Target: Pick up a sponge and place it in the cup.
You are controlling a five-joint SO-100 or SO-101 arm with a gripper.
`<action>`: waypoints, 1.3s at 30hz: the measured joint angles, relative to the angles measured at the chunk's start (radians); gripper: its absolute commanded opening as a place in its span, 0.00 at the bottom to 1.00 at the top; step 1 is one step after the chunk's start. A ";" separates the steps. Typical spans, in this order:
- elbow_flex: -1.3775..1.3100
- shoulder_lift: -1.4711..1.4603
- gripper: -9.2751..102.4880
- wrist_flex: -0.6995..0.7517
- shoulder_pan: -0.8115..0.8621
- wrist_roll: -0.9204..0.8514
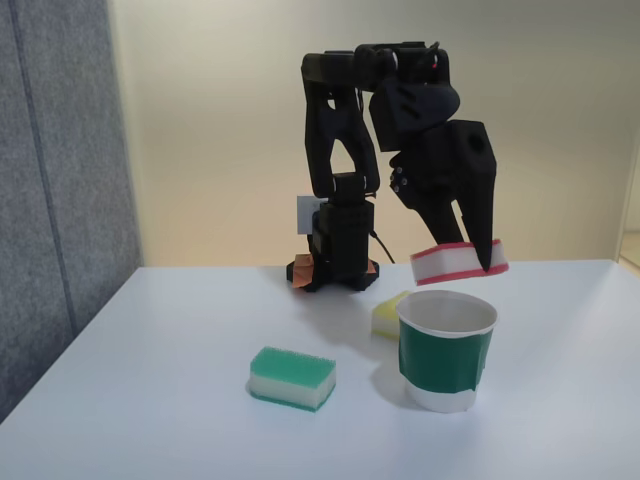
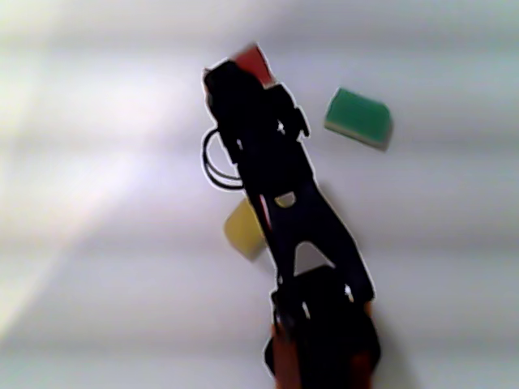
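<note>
Sponge [image 1: 458,263] is lifted, clamped in the pincer [image 1: 470,262] just above the cup [image 1: 446,352]; only release remains.

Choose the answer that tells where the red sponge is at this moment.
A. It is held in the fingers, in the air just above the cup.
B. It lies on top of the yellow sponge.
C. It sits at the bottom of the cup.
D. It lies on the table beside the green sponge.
A: in the fixed view the red sponge is clamped in the gripper, off the table and above the cup.
</note>
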 measured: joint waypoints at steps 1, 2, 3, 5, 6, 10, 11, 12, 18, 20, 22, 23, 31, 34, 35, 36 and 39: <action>-0.006 -0.003 0.20 0.000 0.000 0.002; -0.012 -0.012 0.23 0.000 0.006 -0.009; -0.018 -0.017 0.25 -0.002 0.012 -0.015; -0.031 -0.029 0.29 -0.017 0.023 -0.017; -0.034 -0.034 0.31 -0.018 0.023 -0.017; -0.061 -0.054 0.32 -0.018 0.012 -0.017; -0.066 -0.054 0.33 -0.018 0.014 -0.017; -0.066 -0.054 0.33 -0.018 0.020 -0.017; -0.083 -0.054 0.33 -0.018 0.012 -0.006; -0.086 -0.054 0.31 -0.018 0.021 -0.005; -0.086 -0.052 0.24 -0.018 0.026 -0.017; -0.086 -0.043 0.19 -0.015 0.028 -0.017; -0.063 0.132 0.08 0.054 0.091 0.023; -0.031 0.209 0.08 0.071 0.150 0.067; -0.011 0.235 0.08 0.072 0.164 0.078; 0.006 0.262 0.08 0.074 0.179 0.078; 0.074 0.351 0.08 0.074 0.225 0.137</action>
